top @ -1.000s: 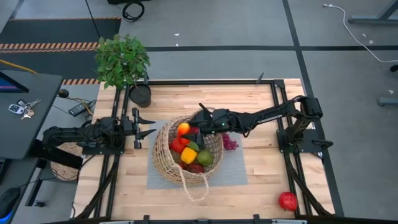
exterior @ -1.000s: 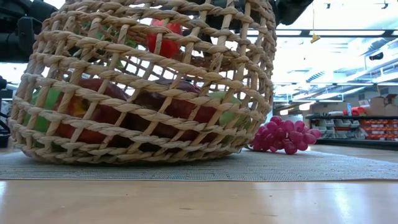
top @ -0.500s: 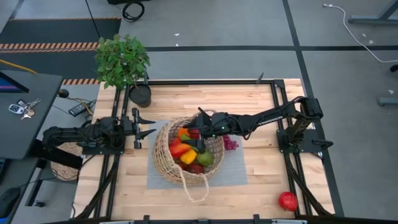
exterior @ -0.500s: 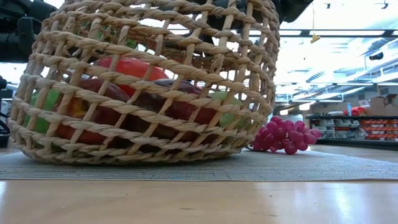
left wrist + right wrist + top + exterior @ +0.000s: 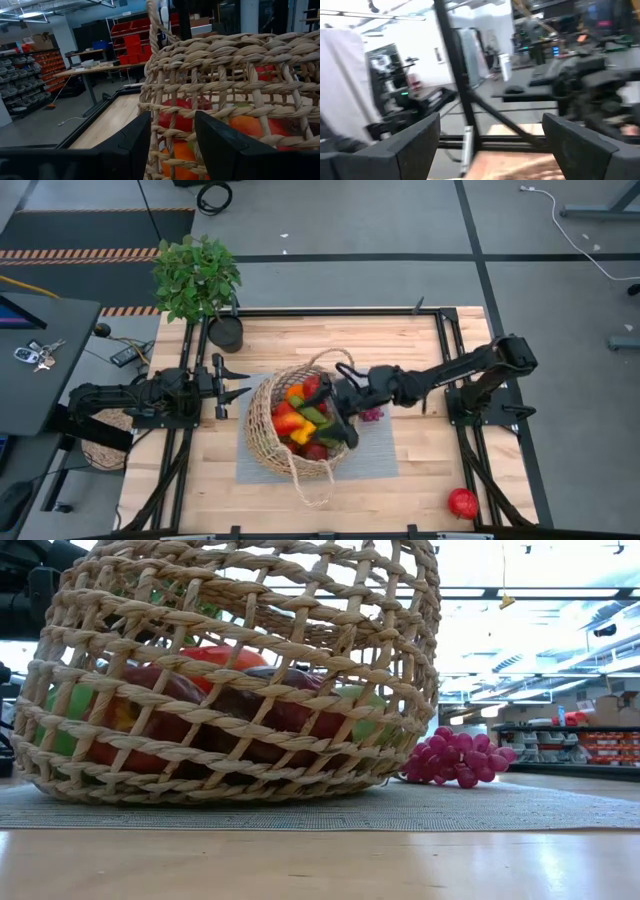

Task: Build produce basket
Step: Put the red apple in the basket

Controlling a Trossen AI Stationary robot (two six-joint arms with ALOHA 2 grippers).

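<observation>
Right gripper [image 5: 338,402] hangs over the basket [image 5: 262,438], jaws apart and empty, probably because grapes [image 5: 372,414] and an apple [image 5: 462,502] remain outside; left gripper [image 5: 240,381] waits beside it, jaws apart.

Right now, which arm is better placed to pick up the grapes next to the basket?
Probably the right. Its open gripper is over the basket's right side, with the grapes lying on the mat beside its arm. The left gripper waits part open beside the basket's left side.
</observation>
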